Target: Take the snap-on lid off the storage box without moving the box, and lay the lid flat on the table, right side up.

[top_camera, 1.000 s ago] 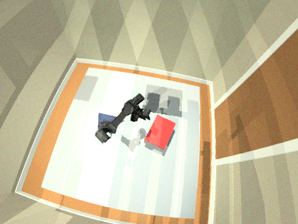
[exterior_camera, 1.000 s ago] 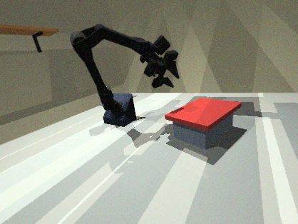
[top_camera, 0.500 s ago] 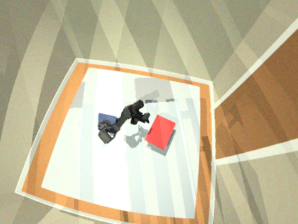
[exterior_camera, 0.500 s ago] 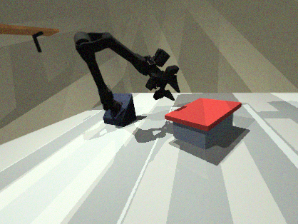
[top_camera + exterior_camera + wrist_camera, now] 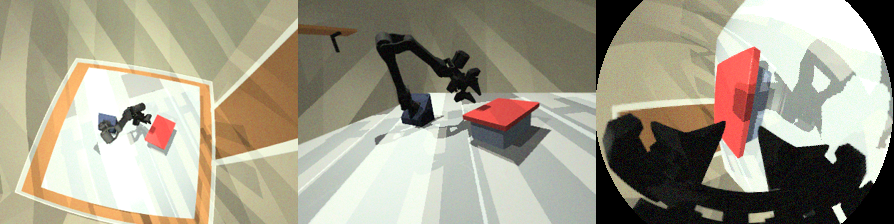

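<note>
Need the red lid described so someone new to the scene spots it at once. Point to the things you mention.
On the white table top [image 5: 117, 185] [image 5: 405, 192], find the black arm [image 5: 122, 119] [image 5: 394, 71]. Just beyond its open claw [image 5: 150, 119] [image 5: 478, 98] [image 5: 741, 125] sits a blue-grey box [image 5: 488, 135] [image 5: 755, 117]. The lid [image 5: 162, 132] [image 5: 506, 110] [image 5: 731, 75] is the flat red slab capping it, overhanging its walls; nothing else there is red.
</note>
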